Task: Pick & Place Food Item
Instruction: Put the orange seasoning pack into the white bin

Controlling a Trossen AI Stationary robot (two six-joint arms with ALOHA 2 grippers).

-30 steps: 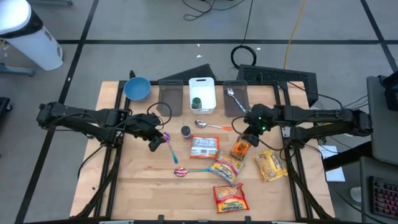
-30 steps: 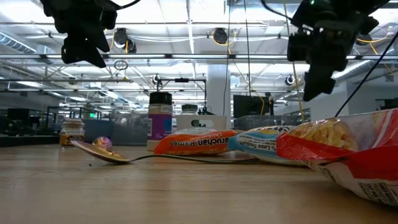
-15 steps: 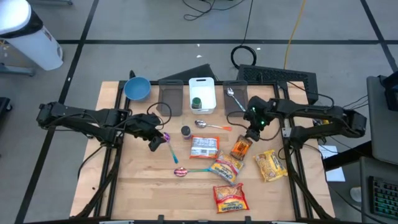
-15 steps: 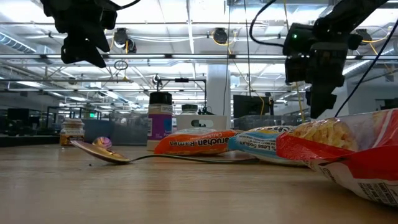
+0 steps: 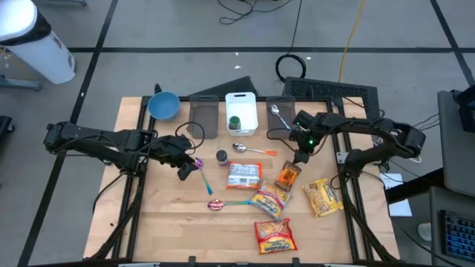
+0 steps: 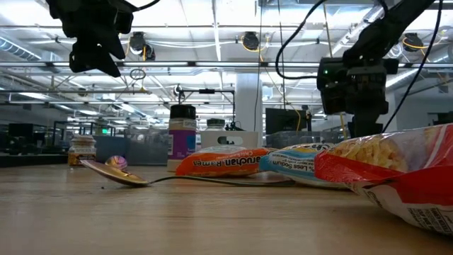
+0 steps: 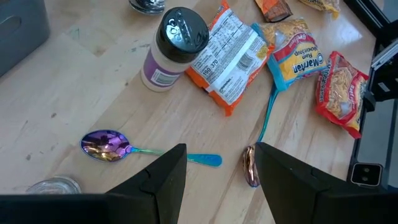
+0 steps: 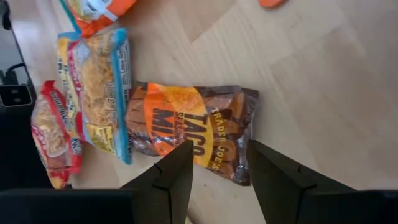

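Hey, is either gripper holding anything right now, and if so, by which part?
Nothing is held. The left gripper is open above the purple spoon, and the right gripper is open over the taco mix packet, with nothing between their fingers.

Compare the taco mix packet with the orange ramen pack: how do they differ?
The taco mix packet is smaller, dark brown with an orange panel; the ramen pack is larger, orange-edged, with its white label side up. The packet lies just below the right gripper; the ramen lies beside the spice jar. Both lie flat on the table.
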